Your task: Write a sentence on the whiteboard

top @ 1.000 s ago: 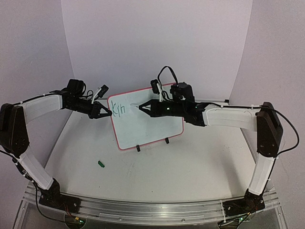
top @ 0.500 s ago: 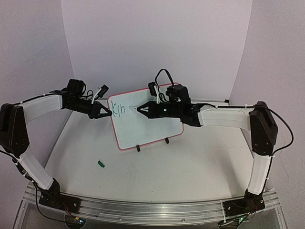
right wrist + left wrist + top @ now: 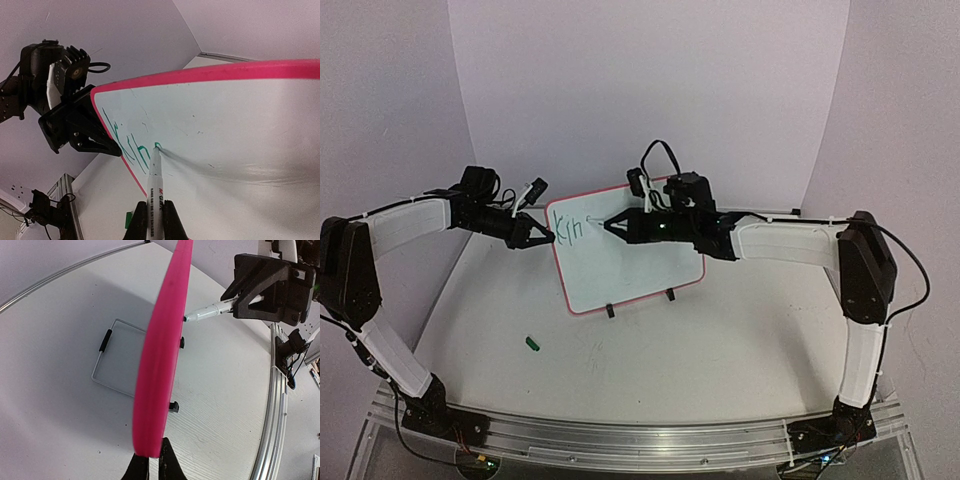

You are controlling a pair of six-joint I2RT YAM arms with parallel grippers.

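The whiteboard (image 3: 630, 260) stands upright mid-table on two black feet, red-framed. Green lettering (image 3: 569, 229), the start of the sentence, sits at its upper left; it also shows in the right wrist view (image 3: 131, 147). My left gripper (image 3: 542, 238) is shut on the board's left edge; in the left wrist view (image 3: 149, 460) its jaws pinch the pink frame (image 3: 162, 350). My right gripper (image 3: 623, 228) is shut on a white marker (image 3: 154, 185), whose tip touches the board just right of the letters. The marker also shows in the left wrist view (image 3: 207, 313).
A small green marker cap (image 3: 531, 344) lies on the table left of the board's front; it also shows in the right wrist view (image 3: 128, 219). The wire stand (image 3: 117, 355) props the board from behind. Purple walls enclose the back and sides.
My right gripper has moved left along the board's top row, bringing the marker tip close to the letters. The left gripper and board have not moved.
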